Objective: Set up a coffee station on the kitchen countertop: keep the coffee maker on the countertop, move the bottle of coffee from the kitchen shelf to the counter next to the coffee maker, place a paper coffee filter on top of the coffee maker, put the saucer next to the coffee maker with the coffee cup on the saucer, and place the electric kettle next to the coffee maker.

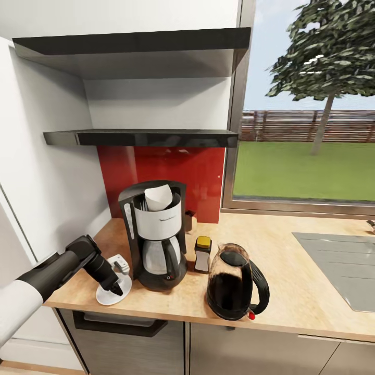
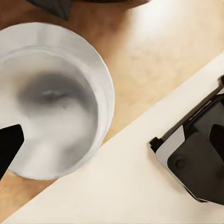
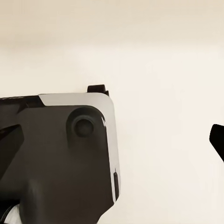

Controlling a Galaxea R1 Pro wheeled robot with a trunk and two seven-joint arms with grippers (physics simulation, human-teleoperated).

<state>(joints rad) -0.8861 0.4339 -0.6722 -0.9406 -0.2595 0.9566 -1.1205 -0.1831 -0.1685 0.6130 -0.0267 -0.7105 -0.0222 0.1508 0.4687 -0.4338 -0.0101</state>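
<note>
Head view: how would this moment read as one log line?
left hand over saucer | filter atop coffee maker | coffee bottle, kettle beside

Light: daylight is coming in from the window (image 1: 307, 104), brightening the countertop (image 1: 291, 271) | Shadows: soft ones are pooling under the shelves (image 1: 146, 137) | Glare: pale sheen is washing the wood in the left wrist view | Focus: the saucer (image 2: 51, 100) is looking smeared, blurry

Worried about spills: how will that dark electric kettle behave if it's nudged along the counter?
The electric kettle looks filled with dark liquid, so probably heavy and inclined to slosh. Its broad base suggests sliding rather than tipping. It stands near the countertop front edge, so a forward push seems risky.
</note>
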